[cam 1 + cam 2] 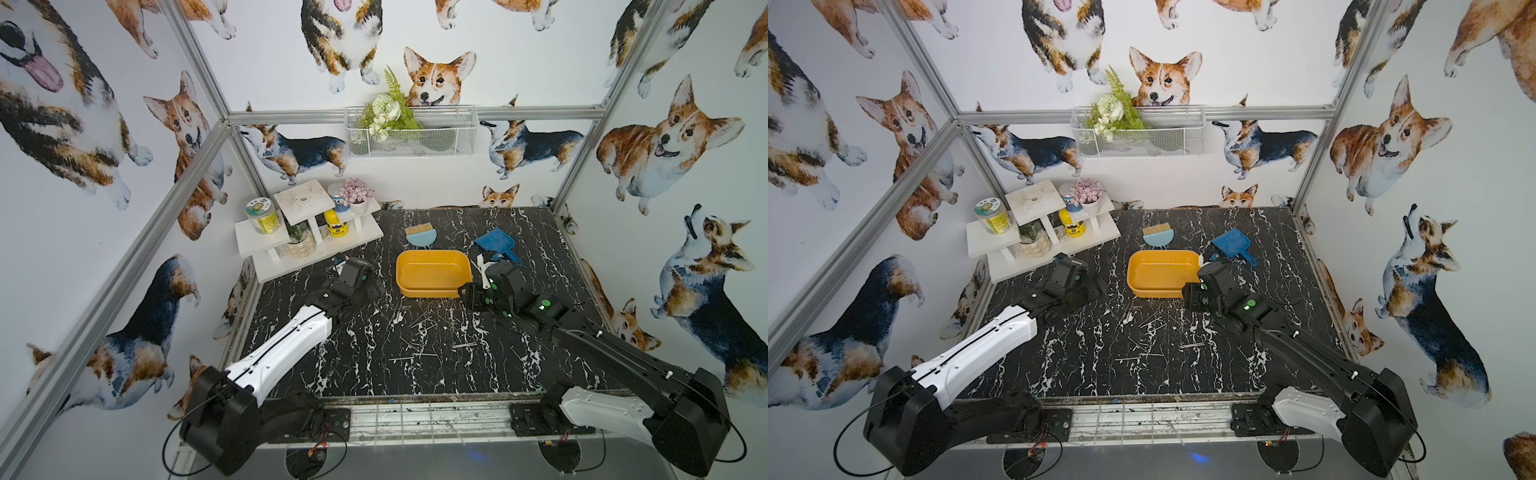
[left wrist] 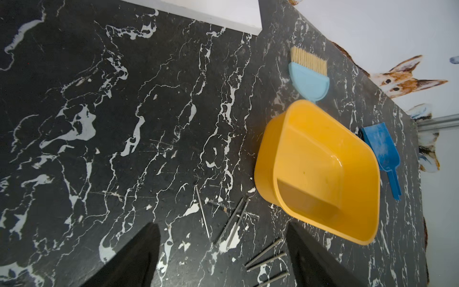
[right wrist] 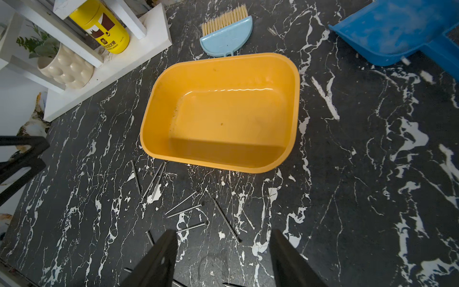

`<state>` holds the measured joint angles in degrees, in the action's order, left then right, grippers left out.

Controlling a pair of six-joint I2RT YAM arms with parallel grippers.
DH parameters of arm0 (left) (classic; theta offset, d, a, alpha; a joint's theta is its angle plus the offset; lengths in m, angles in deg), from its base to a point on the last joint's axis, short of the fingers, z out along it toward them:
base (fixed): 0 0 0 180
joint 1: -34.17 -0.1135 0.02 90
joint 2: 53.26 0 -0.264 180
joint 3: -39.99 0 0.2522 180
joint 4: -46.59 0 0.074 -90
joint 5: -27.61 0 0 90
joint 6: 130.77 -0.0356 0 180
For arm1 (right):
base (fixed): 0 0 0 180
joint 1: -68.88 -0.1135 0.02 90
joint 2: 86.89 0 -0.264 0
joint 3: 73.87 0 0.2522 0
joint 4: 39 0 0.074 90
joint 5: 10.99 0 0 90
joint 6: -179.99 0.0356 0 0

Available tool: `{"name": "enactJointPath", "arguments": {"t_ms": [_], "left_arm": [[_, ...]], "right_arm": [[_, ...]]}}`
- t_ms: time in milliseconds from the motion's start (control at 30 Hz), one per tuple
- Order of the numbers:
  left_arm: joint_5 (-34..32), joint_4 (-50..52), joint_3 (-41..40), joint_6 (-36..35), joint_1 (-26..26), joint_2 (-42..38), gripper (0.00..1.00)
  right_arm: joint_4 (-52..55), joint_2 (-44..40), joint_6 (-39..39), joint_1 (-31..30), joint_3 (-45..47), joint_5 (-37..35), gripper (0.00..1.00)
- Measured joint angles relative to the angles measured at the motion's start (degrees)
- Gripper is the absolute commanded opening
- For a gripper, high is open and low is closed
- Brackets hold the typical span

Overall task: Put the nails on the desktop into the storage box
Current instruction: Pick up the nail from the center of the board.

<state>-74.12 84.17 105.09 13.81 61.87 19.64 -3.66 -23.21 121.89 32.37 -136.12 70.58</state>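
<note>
The yellow storage box stands empty in the middle of the black marbled desktop. Several thin grey nails lie scattered on the desktop in front of it. My left gripper hovers left of the box, open, with nails lying on the desktop below the gap. My right gripper is at the box's front right corner, open and holding nothing. More nails lie ahead of its fingers, between them and the box.
A light blue brush lies behind the box and a blue dustpan lies to its back right. A white tiered shelf stand with jars and pots fills the back left corner. A white wire basket hangs on the back wall.
</note>
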Motion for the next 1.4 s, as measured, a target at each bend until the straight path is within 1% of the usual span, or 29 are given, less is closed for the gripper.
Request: {"name": "enactJointPath", "arguments": {"t_ms": [100,167,267,367,433,700,933,967,1033,1267,1400], "left_arm": [[0.2,2.8,3.4,1.5,0.0,4.8,0.74],[0.7,4.2,4.8,2.6,0.0,7.0,0.68],[1.3,5.4,5.1,4.3,0.0,8.6,0.62],[1.5,6.0,5.6,5.9,0.0,9.7,0.58],[1.7,6.0,5.8,6.9,0.0,10.6,0.57],[4.3,5.5,4.9,10.9,0.1,13.9,0.56],[6.3,3.8,4.0,13.5,0.2,17.4,0.50],[6.4,3.7,4.1,13.6,0.2,18.0,0.49],[6.7,3.6,4.3,13.7,0.3,19.0,0.46],[6.8,3.1,4.9,13.6,0.4,21.4,0.39],[6.9,3.0,5.5,13.0,0.4,23.8,0.37]], "right_arm": [[-0.1,0.9,-0.7,-1.7,-1.1,-2.5,0.69],[-0.2,2.0,-0.8,-2.2,-1.5,-3.8,0.69],[0.1,2.1,-0.9,-2.4,-1.8,-5.2,0.69],[0.7,2.4,-1.0,-2.5,-2.7,-5.5,0.65],[1.4,2.9,-1.1,-2.5,-3.6,-5.5,0.64],[3.0,3.9,-2.4,-2.5,-4.0,-4.2,0.64],[2.9,3.6,-2.6,-2.5,-3.8,-3.1,0.64],[2.9,3.4,-2.6,-2.5,-3.7,-3.0,0.60],[2.8,3.3,-2.6,-2.5,-3.4,-2.9,0.59],[2.8,3.5,-2.5,-2.5,-2.9,-2.1,0.49],[2.8,3.6,-2.4,-2.5,-2.7,-1.9,0.47]]}}
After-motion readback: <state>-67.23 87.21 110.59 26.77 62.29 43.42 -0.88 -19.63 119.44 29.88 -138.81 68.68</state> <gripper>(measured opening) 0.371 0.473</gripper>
